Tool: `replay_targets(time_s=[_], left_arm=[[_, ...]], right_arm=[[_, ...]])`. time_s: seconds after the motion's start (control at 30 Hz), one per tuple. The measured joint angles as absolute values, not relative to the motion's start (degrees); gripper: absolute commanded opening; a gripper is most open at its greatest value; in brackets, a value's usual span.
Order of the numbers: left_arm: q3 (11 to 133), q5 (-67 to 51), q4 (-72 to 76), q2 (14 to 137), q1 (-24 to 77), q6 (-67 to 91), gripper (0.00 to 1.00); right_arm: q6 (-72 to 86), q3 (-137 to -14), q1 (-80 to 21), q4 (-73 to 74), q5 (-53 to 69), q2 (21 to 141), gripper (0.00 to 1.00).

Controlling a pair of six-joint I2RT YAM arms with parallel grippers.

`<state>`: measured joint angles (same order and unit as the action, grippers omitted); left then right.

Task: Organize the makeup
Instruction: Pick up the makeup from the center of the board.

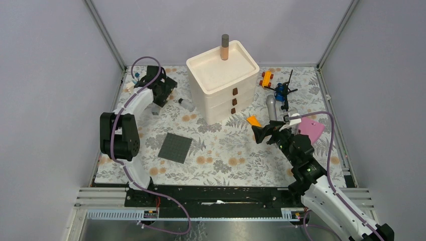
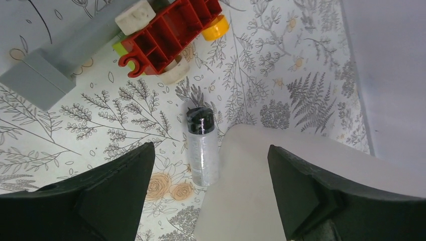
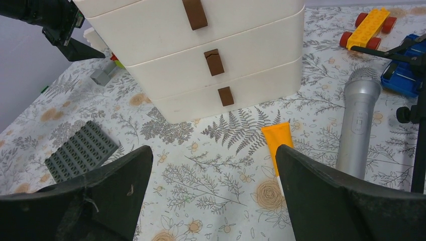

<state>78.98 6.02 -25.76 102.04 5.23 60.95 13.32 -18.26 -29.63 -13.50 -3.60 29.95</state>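
Observation:
A black-capped clear bottle (image 2: 202,146) (image 1: 187,104) lies on the floral mat, touching the corner of the white drawer unit (image 2: 281,186). My left gripper (image 2: 211,201) (image 1: 167,97) hovers over it, open and holding nothing. A dark-capped beige tube (image 1: 224,46) stands on top of the drawer unit (image 1: 223,83). An orange tube (image 3: 278,145) (image 1: 253,120) lies flat in front of the drawers, partly hidden by my right finger. A silver-grey microphone (image 3: 357,120) (image 1: 271,107) lies beside it. My right gripper (image 3: 213,201) (image 1: 264,131) is open above the mat, just in front of the orange tube.
Red (image 2: 168,32) and grey (image 2: 40,78) building bricks lie left of the bottle. A dark grey baseplate (image 1: 175,147) lies front left. An orange toy car (image 1: 266,79), a blue toy (image 1: 280,92) and a pink sheet (image 1: 311,129) occupy the right side. Grey walls enclose the table.

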Motion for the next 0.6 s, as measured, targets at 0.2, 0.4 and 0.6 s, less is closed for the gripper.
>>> replay_targets(time_s=[0.2, 0.4, 0.6], left_arm=[[79.1, 4.7, -25.3, 106.8, 6.2, 61.6, 0.89], [79.4, 4.6, -25.6, 110.8, 8.1, 61.7, 0.85], [82.0, 4.5, -25.6, 113.4, 9.0, 62.0, 0.84]], right_arm=[[13.4, -18.3, -29.6, -13.4, -3.6, 30.8, 1.0], [13.3, -18.3, -29.6, -13.1, -3.7, 30.7, 1.0], [13.3, -18.3, -29.6, -12.6, -4.0, 30.7, 1.0]])
